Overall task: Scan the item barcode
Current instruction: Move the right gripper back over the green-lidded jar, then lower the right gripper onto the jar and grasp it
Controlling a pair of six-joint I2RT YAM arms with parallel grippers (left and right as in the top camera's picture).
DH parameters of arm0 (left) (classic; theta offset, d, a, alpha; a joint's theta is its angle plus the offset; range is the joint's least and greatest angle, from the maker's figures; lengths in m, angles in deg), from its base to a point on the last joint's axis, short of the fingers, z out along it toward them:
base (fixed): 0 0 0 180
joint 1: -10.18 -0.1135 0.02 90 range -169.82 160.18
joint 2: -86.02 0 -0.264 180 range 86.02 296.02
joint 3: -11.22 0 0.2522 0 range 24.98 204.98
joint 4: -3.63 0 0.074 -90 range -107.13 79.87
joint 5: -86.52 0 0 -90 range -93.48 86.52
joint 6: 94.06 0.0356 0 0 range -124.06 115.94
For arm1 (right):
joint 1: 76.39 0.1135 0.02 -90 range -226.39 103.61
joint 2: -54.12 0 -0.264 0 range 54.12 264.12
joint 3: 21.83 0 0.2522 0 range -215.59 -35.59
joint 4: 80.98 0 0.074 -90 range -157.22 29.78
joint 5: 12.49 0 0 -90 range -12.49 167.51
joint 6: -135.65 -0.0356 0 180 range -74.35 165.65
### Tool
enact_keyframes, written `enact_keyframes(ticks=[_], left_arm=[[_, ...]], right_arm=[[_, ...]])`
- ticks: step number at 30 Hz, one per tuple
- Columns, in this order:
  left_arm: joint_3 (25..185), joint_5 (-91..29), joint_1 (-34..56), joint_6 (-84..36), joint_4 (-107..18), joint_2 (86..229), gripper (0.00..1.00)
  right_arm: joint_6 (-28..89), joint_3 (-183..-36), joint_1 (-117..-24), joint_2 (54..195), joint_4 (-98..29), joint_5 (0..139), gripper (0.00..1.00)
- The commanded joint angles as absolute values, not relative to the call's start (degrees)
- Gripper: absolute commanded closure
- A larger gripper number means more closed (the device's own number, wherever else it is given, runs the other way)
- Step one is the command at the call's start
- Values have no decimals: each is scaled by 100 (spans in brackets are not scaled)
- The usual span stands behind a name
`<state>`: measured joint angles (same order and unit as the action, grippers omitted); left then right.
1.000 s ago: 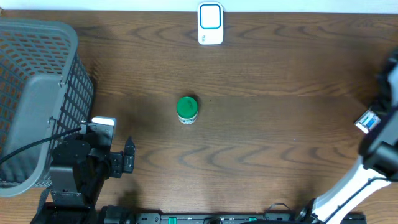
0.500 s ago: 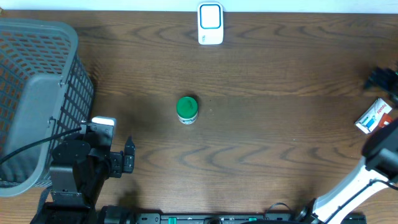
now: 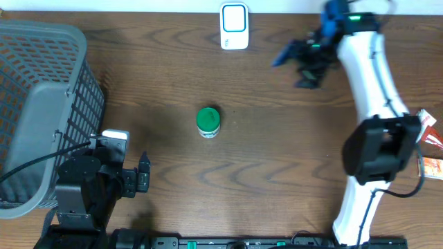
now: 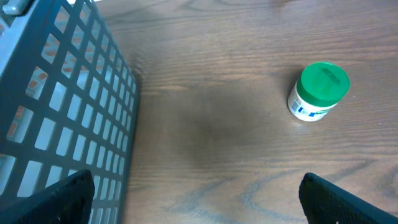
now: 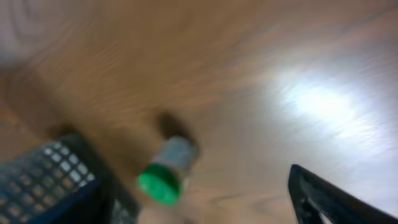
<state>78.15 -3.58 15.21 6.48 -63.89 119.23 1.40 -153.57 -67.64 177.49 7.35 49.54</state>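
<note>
Basket (image 3: 41,104): grey mesh, just to the outer left of the left gripper (image 3: 143,174). In the left wrist view its wall runs beside the left finger. No contact seen.

Left gripper: over the near part of the table (image 3: 277,159), jaws spread wide, one finger (image 4: 59,199) at each lower corner of its wrist view. Nothing lies between them and nothing is touched.

Jar (image 3: 208,122): green lid, white body with a blue-printed label, standing upright on the table. It is ahead of the left gripper and off to its right, well apart. It is also well apart from the right gripper (image 3: 295,66), off to that gripper's left and back toward the robot. The right wrist view shows it blurred, ahead of the fingers and left of centre.

Scanner (image 3: 234,26): white with a blue-rimmed face, at the far table edge. It stands beyond the jar as seen from the left gripper, and near the right gripper on its left, not touching.

Right gripper: over the far part of the table, motion-blurred in both views. Overhead, the two jaws read as apart with bare wood between them. The wrist view catches both fingers, one at each lower corner. It holds nothing and touches nothing.

Box (image 3: 429,131): red and white, at the right table edge, partly behind the right arm, well to the right of its gripper and back toward the robot
</note>
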Motion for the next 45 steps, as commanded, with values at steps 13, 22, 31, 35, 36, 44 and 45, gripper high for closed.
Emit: enact_keyframes(ticks=[13,22,31,35,36,44,45], left_arm=[[7872,-393,1534,703,-6391,11886,1],[7872,-393,1534,703,-6391,11886,1],[7872,-393,1534,703,-6391,11886,1],[7872,-393,1534,703,-6389,11886,1],[7872,-393,1534,703,-6391,11886,0],[7872,-393,1534,703,-6391,11886,1],[7872,-393,1534,703,-6389,11886,1]], right_arm=[[-5751,-15359,-4171,17725,278,6952,6],[-5722,-15359,-3951,18079,282,7039,7],[-5606,-15359,-3680,18647,239,6718,6],[-5584,-15359,-3655,18807,212,6622,7],[-5580,-15359,-3651,18820,215,6622,7],[-5545,-15352,-3516,18855,228,6923,8],[-5545,-15352,-3505,18872,234,6961,7]])
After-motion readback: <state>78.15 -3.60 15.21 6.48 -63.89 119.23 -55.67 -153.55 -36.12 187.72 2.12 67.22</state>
